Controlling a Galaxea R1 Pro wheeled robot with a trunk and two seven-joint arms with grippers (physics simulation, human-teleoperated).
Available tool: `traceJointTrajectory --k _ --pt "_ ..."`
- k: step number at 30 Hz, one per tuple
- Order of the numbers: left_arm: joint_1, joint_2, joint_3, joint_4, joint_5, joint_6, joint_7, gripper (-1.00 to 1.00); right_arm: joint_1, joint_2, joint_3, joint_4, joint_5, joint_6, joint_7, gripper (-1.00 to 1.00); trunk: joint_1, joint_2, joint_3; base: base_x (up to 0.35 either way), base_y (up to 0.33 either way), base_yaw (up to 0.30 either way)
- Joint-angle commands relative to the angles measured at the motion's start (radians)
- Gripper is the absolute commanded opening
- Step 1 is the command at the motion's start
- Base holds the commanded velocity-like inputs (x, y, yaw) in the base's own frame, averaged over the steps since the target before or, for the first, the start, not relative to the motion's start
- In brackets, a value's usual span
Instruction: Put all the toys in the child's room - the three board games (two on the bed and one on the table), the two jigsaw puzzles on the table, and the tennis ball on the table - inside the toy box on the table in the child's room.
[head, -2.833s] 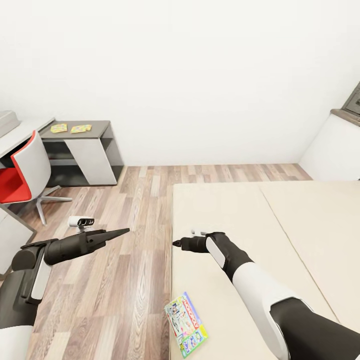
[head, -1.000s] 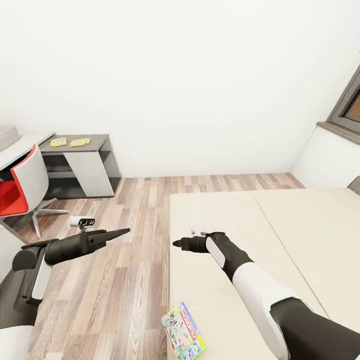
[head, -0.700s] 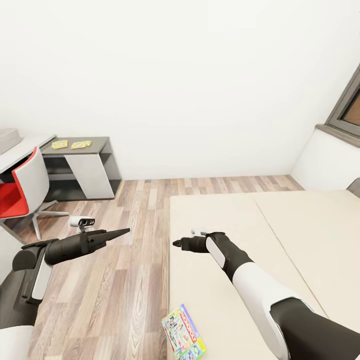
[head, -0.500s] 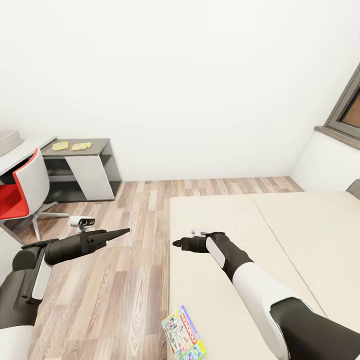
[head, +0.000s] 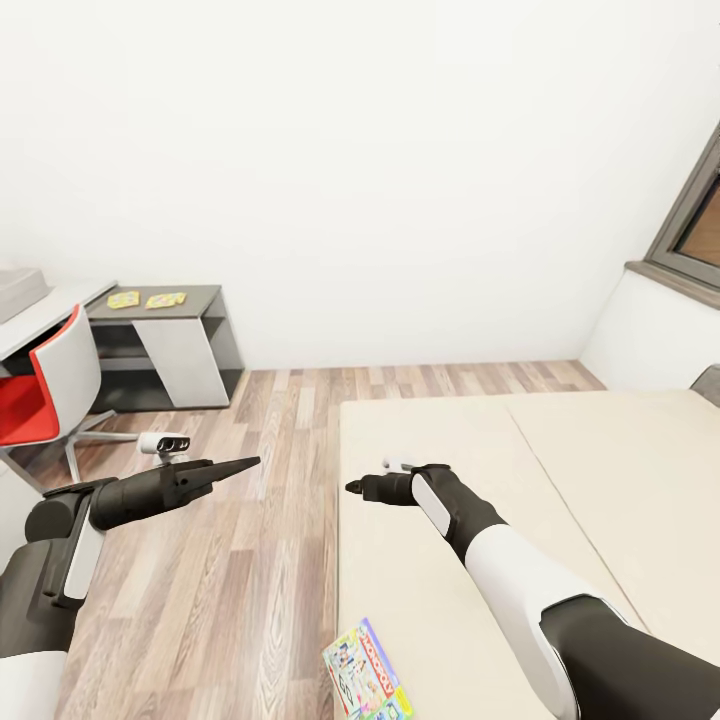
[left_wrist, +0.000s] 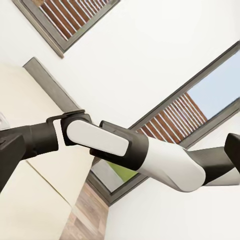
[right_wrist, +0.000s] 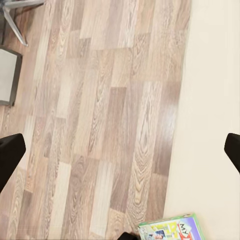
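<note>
Lying at the bed (head: 560, 450) edge, long axis running away from the robot, the board game (head: 368, 672) sits below and nearest the right gripper (head: 352, 487), whose fingers are spread apart and empty; the left gripper (head: 250, 462), over the floor, is spread open too.

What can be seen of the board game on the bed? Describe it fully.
The board game is a thin, flat rectangular box, printed in white, green and blue with a red lettered strip. It lies face up and skewed on the beige bed, at the mattress edge nearest the wood floor, partly cut off by the head view's lower edge. Nothing touches it but the mattress; both grippers are away from it.
</note>
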Motion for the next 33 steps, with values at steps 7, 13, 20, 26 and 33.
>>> traceJointTrajectory --k 7,13,20,26,33 --pt "-0.001 0.000 0.000 0.000 -0.001 0.011 -0.004 1.00 -0.001 0.000 0.001 0.000 0.003 0.004 0.002 1.00 0.001 -0.002 0.010 0.000 0.000 0.000" --pt "-0.001 0.000 0.000 0.000 -0.001 0.011 -0.002 1.00 -0.001 0.000 0.001 0.000 0.003 0.003 0.002 1.00 0.001 -0.002 0.020 0.000 0.000 0.000" --pt "-0.001 0.000 0.000 0.000 -0.001 0.011 -0.002 1.00 -0.001 0.000 0.001 0.000 0.003 0.004 0.002 1.00 0.001 -0.002 0.031 0.000 0.000 0.000" --pt "-0.001 0.000 0.000 0.000 0.000 0.011 -0.002 1.00 -0.001 0.000 0.001 0.000 0.003 0.004 0.002 1.00 0.001 -0.002 0.041 0.000 0.000 0.000" --pt "-0.001 0.000 0.000 0.000 0.000 0.011 -0.002 1.00 -0.001 0.000 0.001 0.000 0.003 0.004 0.002 1.00 0.001 -0.002 0.052 0.000 0.000 0.000"
